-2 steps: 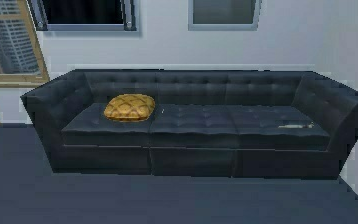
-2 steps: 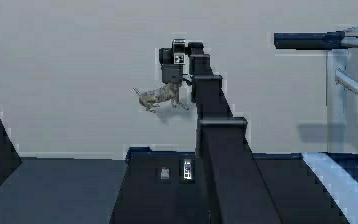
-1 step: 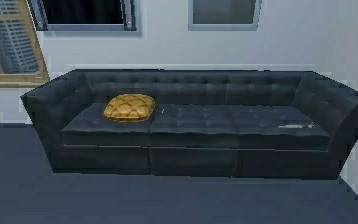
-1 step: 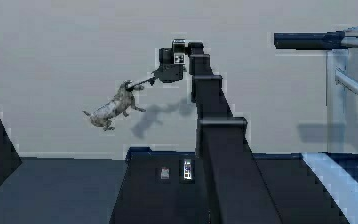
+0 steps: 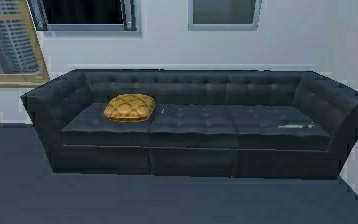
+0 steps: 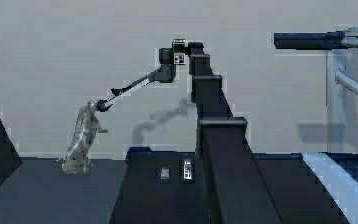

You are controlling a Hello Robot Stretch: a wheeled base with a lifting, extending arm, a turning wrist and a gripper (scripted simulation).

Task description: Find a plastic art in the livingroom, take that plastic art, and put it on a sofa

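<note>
Hand loaded; sofa ahead.
The hand (image 6: 109, 101) holds a grey-tan sculpture (image 6: 82, 140), which hangs tilted at its fingers before a bare wall. In the forward view, a dark tufted sofa (image 5: 192, 125) bears a gold cushion (image 5: 129, 108).

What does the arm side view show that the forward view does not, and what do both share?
Arm side view: the dark arm, the gripper and a mottled grey-brown object at its fingers' end. Forward view: a dark sofa, a golden cushion on the seat at that view's left and a dark window. Both: a pale wall and a dark floor.
</note>
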